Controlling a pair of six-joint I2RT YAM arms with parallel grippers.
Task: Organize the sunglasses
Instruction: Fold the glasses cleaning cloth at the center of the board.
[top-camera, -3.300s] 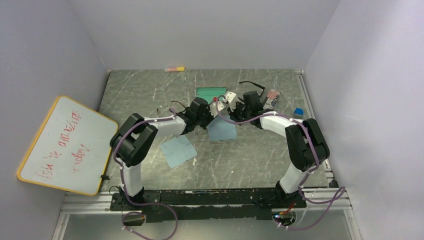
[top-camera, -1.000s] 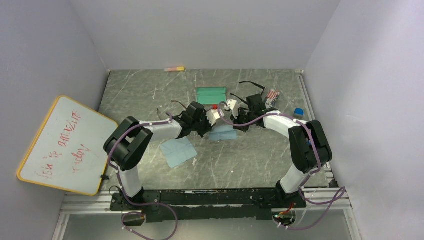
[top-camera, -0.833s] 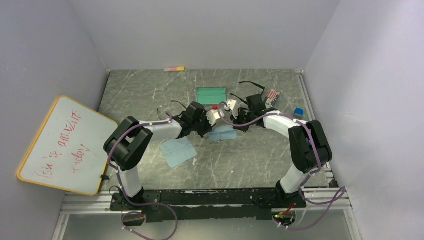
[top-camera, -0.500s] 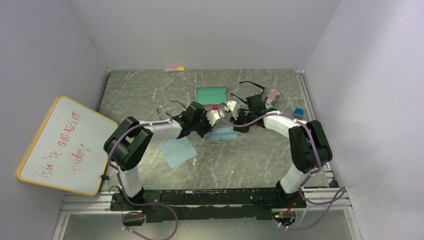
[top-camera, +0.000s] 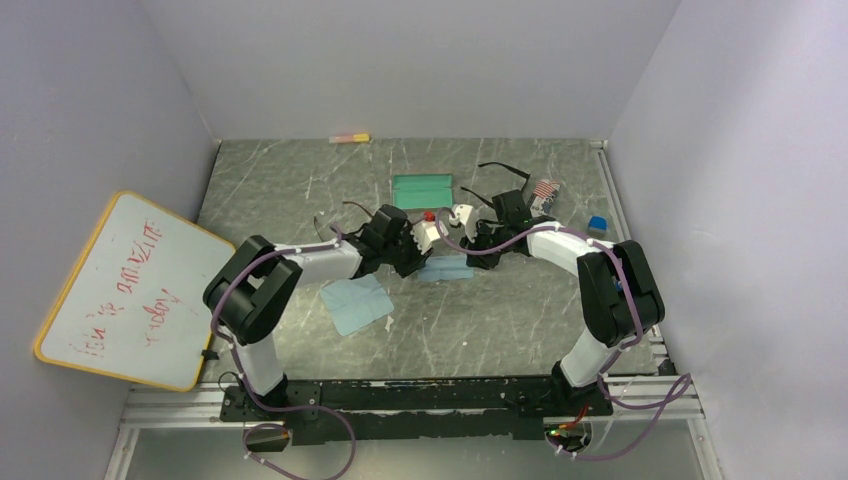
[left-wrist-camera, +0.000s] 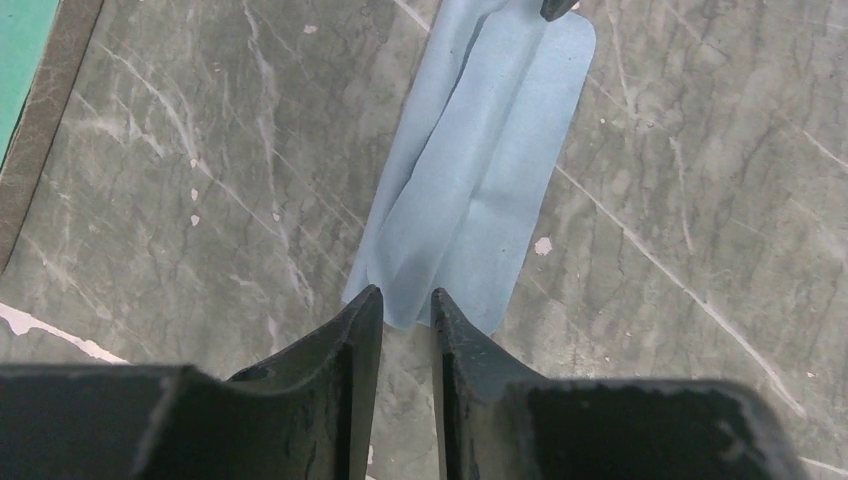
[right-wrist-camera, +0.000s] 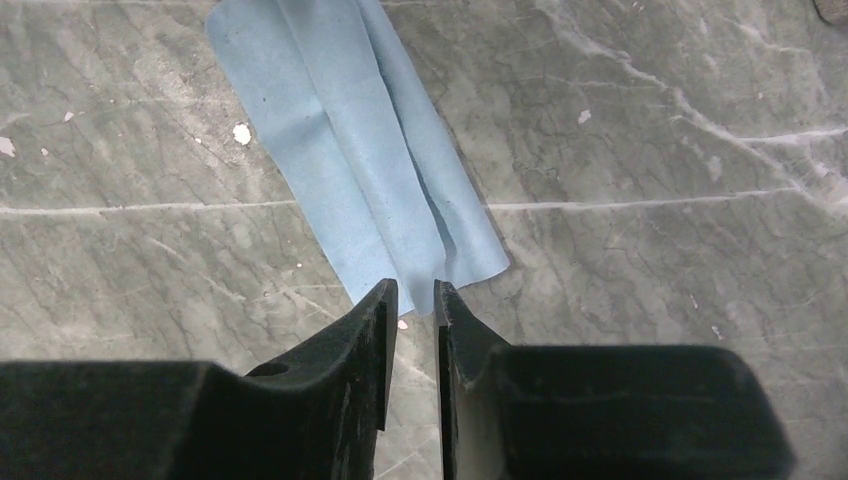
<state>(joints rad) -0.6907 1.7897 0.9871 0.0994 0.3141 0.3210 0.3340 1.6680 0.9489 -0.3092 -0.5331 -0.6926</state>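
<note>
A folded light-blue cloth (top-camera: 446, 267) lies flat on the table between my two grippers. The left gripper (left-wrist-camera: 405, 295) is open a little, its tips at one end of the cloth (left-wrist-camera: 478, 190) with nothing between them. At the other end of the cloth (right-wrist-camera: 365, 150), my right gripper (right-wrist-camera: 412, 287) also stands slightly open and holds nothing. The black-framed sunglasses (top-camera: 503, 169) lie behind the right arm, partly hidden. A thin-framed pair (top-camera: 338, 213) lies behind the left arm, only its thin lines showing.
A second blue cloth (top-camera: 357, 303) lies near the left arm. A green case (top-camera: 422, 187) sits at mid-back, a printed case (top-camera: 543, 191) and a blue cube (top-camera: 597, 224) at the right. A whiteboard (top-camera: 130, 290) leans at the left wall.
The cloth, held spread between both grippers earlier, has been folded on the table. Both grippers have opened and let it go.
</note>
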